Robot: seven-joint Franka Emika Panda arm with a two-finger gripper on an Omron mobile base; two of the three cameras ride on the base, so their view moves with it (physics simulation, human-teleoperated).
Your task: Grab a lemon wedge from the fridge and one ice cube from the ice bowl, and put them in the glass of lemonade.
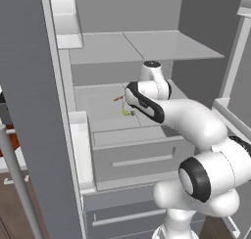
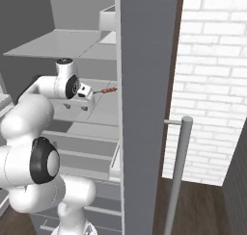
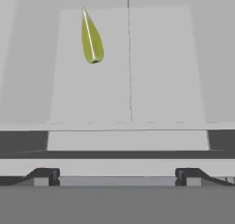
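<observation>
On the middle shelf of the tall grey two-door fridge, a pale grey flat panel, lies the lemon wedge, a tiny yellow-green pointed sliver with a pale ridge along its back. From the hand view it sits ahead of the claw and off to the left of its centre line, alone on bare shelf and well apart from the two fingertips. From the left base view the wedge shows just beside the white arm's wrist, with a small thin reddish-brown skewer-like thing lying further back on the same shelf.

The claw is spread fully wide and pinches nothing; it hovers above the front edge of the shelf, short of the wedge. The fridge doors stand open on either side of the arm.

Several things could go wrong from here. Because the wedge lies left of centre, a straight descent would likely close on empty shelf or clip only one tip. Being so thin and low, it could skid or flip away when a finger nudges it. Pressing down too far would jam the fingertips against the shelf. The upper shelf also hangs close over the wrist, so a careless lift might strike it.
</observation>
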